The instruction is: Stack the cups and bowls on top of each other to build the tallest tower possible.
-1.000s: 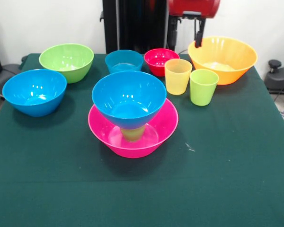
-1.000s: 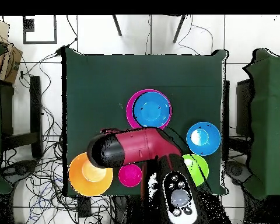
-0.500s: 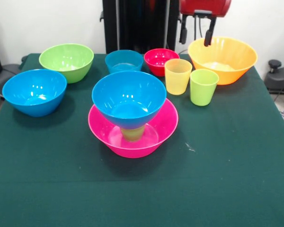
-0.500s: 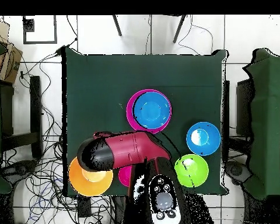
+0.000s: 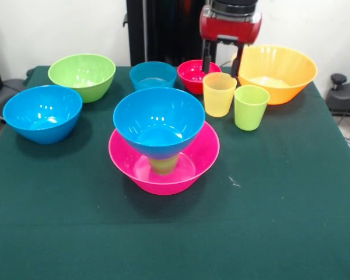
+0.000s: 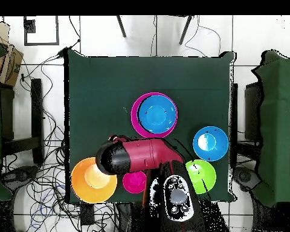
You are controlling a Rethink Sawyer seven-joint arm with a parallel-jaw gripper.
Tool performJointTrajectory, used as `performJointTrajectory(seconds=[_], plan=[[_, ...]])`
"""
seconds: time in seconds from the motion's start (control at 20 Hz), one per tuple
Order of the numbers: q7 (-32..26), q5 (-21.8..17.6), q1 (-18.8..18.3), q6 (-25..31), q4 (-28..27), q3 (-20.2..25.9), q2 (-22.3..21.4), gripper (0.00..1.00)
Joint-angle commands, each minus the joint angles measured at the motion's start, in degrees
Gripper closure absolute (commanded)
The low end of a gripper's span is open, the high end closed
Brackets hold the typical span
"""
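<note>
From the front, the pincer hung released, its two fingers spread just above the yellow-orange cup, grasping nothing. A lime cup stood just beside that cup, with the orange bowl behind them and the small red bowl near. The tower stood mid-surface: a pink bowl held a green cup carrying a blue bowl. Another blue bowl, a green bowl and a small blue bowl sat apart on the green surface

From overhead, the red arm covered both loose cups; the tower's blue bowl sat inside the pink rim
</note>
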Motion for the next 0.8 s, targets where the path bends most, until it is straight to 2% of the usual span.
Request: performJointTrajectory(seconds=[0.05, 0.3, 0.6, 0.8], plan=[[7.9, -1.01, 2.98, -0.7, -3.16, -3.43, 3.58, 0.0], [7.97, 0.27, 5.91, 2.64, -2.99, -5.78, 0.79, 0.0], [11.24, 3.17, 10.56, 3.26, -2.48, -8.94, 0.61, 0.0], [11.07, 6.56, 11.55, 4.72, 0.68, -8.32, -2.38, 0.0]])
